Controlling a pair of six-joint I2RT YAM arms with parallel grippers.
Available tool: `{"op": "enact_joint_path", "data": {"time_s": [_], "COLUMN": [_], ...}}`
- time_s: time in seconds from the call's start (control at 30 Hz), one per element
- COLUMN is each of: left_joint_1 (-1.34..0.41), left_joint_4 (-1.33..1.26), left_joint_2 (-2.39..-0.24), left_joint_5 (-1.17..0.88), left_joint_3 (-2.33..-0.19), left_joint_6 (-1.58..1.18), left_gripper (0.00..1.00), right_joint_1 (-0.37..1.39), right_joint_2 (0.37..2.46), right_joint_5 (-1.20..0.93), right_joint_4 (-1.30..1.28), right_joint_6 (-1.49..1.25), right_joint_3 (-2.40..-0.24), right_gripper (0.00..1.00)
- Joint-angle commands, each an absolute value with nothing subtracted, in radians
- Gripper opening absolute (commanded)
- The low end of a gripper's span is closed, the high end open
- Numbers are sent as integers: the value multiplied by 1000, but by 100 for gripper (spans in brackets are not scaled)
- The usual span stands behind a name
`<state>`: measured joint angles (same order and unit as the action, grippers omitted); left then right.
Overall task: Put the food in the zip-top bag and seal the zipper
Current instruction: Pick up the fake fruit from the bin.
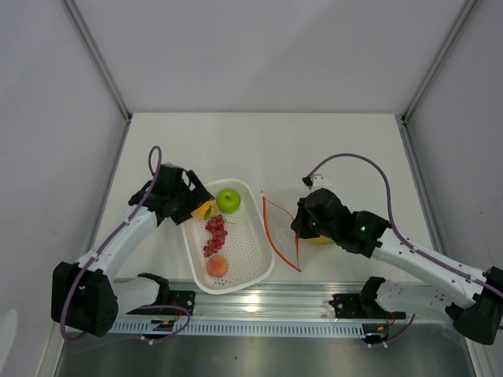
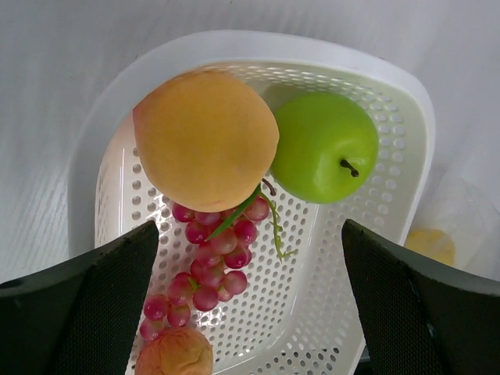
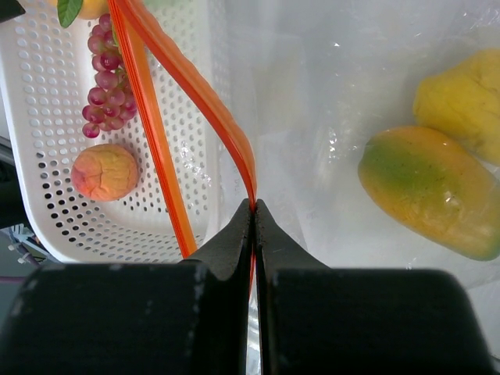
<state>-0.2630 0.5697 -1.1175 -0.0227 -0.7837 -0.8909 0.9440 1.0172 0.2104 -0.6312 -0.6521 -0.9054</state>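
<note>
Right jaws pinch the zipper (image 3: 195, 92), holding the zip-top bag (image 3: 328, 94) mouth open on the counter (image 1: 236, 149) beside the basket (image 2: 234, 43); mango (image 3: 426, 191), pear (image 3: 461, 101) inside. Left jaws spread above the orange (image 2: 205, 141): centre on it, drop lower, close gently, round fruit will likely roll.

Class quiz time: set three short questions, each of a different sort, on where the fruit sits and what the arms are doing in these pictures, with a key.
1. Fill in: the green apple and the grapes lie in the white ____.
2. Which fruit is already inside the zip-top bag? A) green apple B) mango C) grapes
3. True or false: the right gripper is shut on the zipper.

Key: 1. basket. 2. B. 3. True.
</note>
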Motion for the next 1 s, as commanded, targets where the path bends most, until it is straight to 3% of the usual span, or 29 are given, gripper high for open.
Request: {"op": "enact_joint_path", "data": {"time_s": [0.0, 0.6, 0.97], "left_joint_1": [-255, -255, -256], "left_joint_4": [535, 670, 623], "left_joint_2": [-1164, -1302, -1422], "left_joint_5": [-35, 136, 112], "left_joint_3": [-830, -919, -927], "left_joint_6": [-914, -1068, -1158], "left_gripper": [99, 99, 100], "right_joint_1": [931, 916, 908], "right_joint_2": [1011, 996, 982], "right_joint_5": [215, 189, 196], "right_joint_4": [-609, -584, -591], "right_joint_6": [-634, -641, -640], "right_joint_3": [-908, -877, -865], "right_gripper": [0, 0, 0]}}
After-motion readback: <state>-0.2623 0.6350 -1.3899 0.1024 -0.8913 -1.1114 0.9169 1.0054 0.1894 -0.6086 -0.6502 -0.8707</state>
